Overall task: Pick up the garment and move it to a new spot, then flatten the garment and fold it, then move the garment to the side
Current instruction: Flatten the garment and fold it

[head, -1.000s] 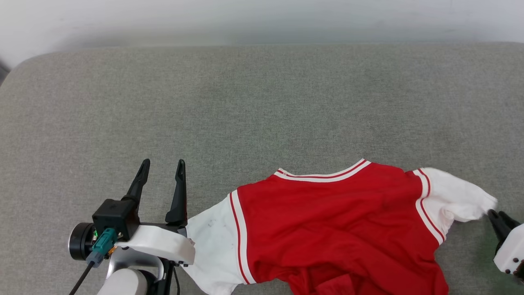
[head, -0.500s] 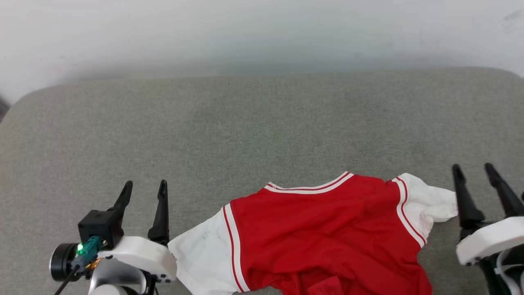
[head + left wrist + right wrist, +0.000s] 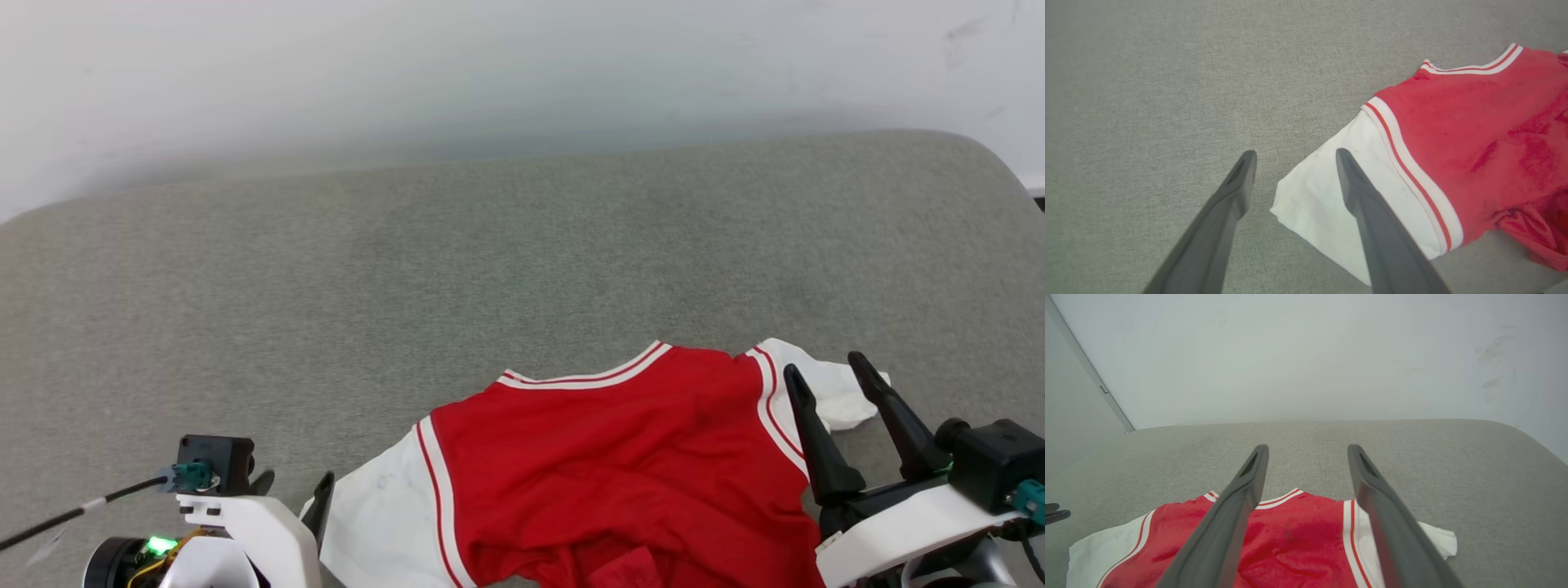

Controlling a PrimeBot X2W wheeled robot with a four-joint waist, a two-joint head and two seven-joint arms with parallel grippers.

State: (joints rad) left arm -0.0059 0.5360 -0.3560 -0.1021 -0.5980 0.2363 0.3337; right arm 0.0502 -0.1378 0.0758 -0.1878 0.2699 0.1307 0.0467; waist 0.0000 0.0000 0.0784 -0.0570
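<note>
A broad grey upholstered surface (image 3: 490, 245) is seen, backed by a pale wall (image 3: 490, 65) on which a few scuff marks (image 3: 1492, 347) are visible. Nothing is seen lying between the grippers and the cloth. A black cable (image 3: 49, 518) is trailed off to the left from the left arm's wrist.

The garment (image 3: 620, 457) is spread on the near part of the surface, right of the middle in the head view. Its striped neckline is turned toward the wall, a white sleeve is laid out to each side, and its lower red part is bunched.

The left gripper (image 3: 1294, 155) is held low by the left sleeve with its fingers spread and nothing between them; contact with the cloth cannot be told. The right gripper (image 3: 824, 367) is raised over the right sleeve, pointed toward the wall, its fingers likewise parted and empty.
</note>
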